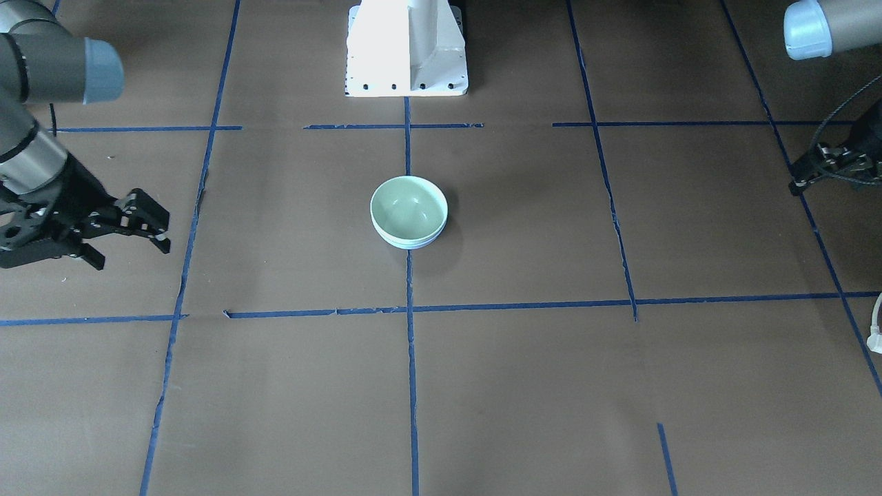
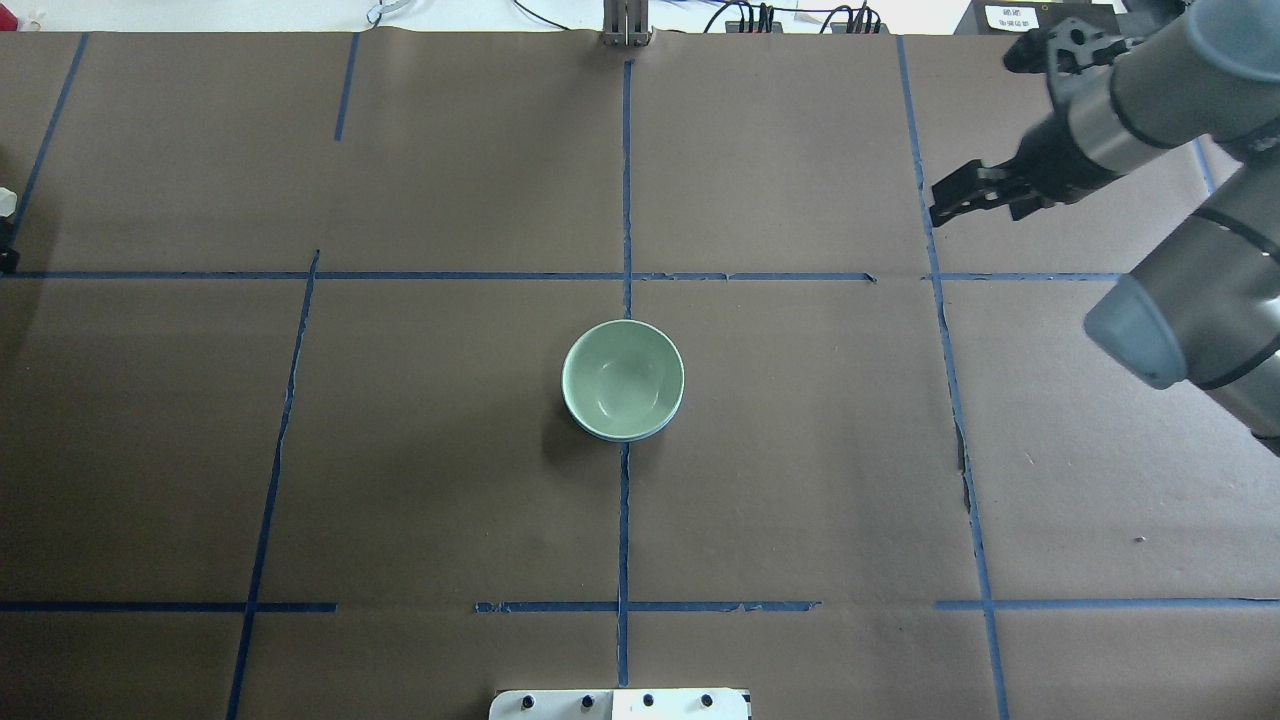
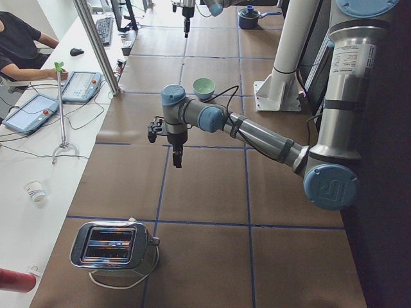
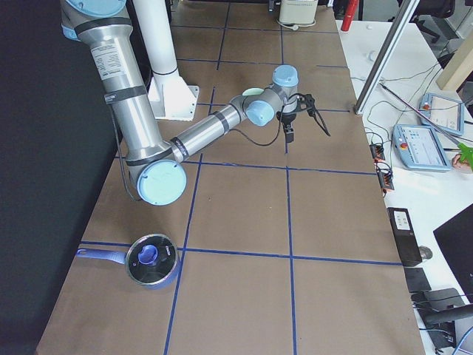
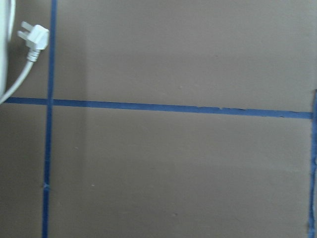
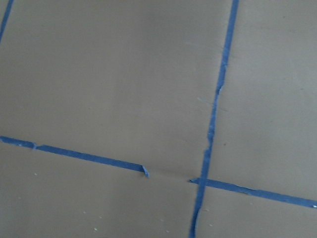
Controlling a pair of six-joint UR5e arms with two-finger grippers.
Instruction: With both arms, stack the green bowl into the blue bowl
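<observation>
- Left pincer [image 1: 830,165]: sits at the table's [image 2: 400,450] left end, only partly in the front view and cut off by the frame edge. Can't tell how far the jaws are apart. Nothing seen in it.
- Left wrist view: bare table, blue tape lines and a white plug [image 5: 33,37]. No bowl in sight, so this pincer isn't aimed at the stack.
- Green bowl [image 2: 622,378]: at table centre, on the middle tape line, upright with its mouth up. It's nested in the blue bowl [image 2: 625,436], which shows only as a thin rim around the lower edge.
- Judgement: the stack looks done, with the green bowl seated level inside the blue and no visible tilt.
- Key relation: the stack lies between the two pincers and well apart from both. It's inward toward the centre from each, and closer to the robot's base than the right pincer. Bowls are round, so there's no long axis to line up with and any approach angle works.
- Right pincer [image 2: 962,195]: jaws spread wide, empty, hanging above the table on the right side and pointing in toward the centre.
- Right wrist view: only bare table and tape.
- The right pincer looks the nearer of the two. If the stack needs a nudge or a re-seat, that's my pick.
</observation>
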